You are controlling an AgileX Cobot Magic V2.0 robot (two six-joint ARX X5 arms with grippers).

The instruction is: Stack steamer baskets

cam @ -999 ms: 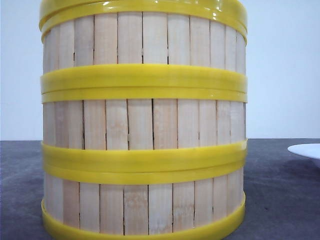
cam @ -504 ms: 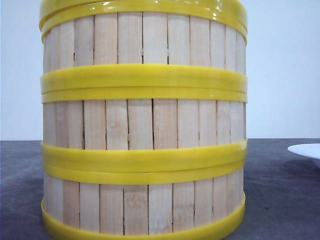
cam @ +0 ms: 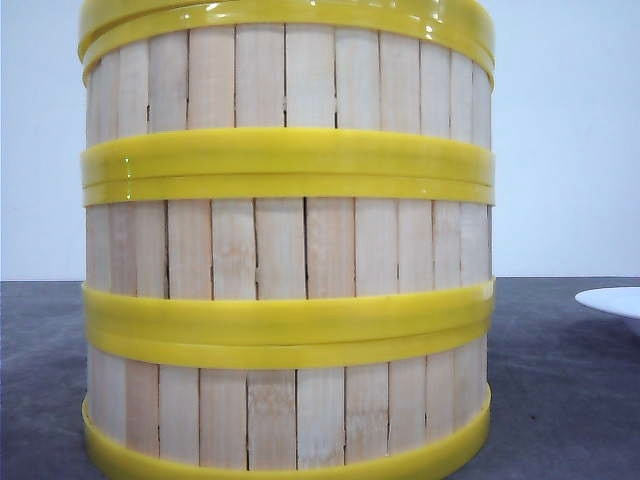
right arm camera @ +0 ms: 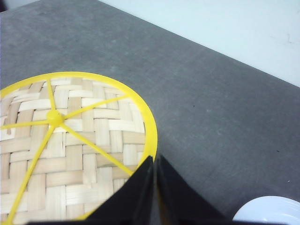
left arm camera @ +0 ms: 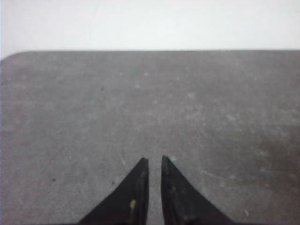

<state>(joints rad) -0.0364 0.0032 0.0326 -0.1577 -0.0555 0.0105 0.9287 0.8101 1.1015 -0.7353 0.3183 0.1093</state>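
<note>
Three steamer baskets stand stacked close to the front camera: the bottom basket (cam: 290, 415), the middle basket (cam: 290, 245) and the top basket (cam: 290, 75), whose upper rim is cut off by the frame. The right wrist view looks down on the closed woven lid on top of the stack, with its yellow spokes. My right gripper (right arm camera: 155, 158) hovers over the lid's yellow rim, shut, and the rim runs under one finger rather than between the two. My left gripper (left arm camera: 154, 159) is over bare table, its fingers nearly together with nothing between them. Neither gripper shows in the front view.
A flat white plate (cam: 615, 300) lies on the grey table to the right of the stack, and its edge shows as the plate (right arm camera: 272, 211) in the right wrist view. The table's (left arm camera: 140, 93) far edge meets a white wall.
</note>
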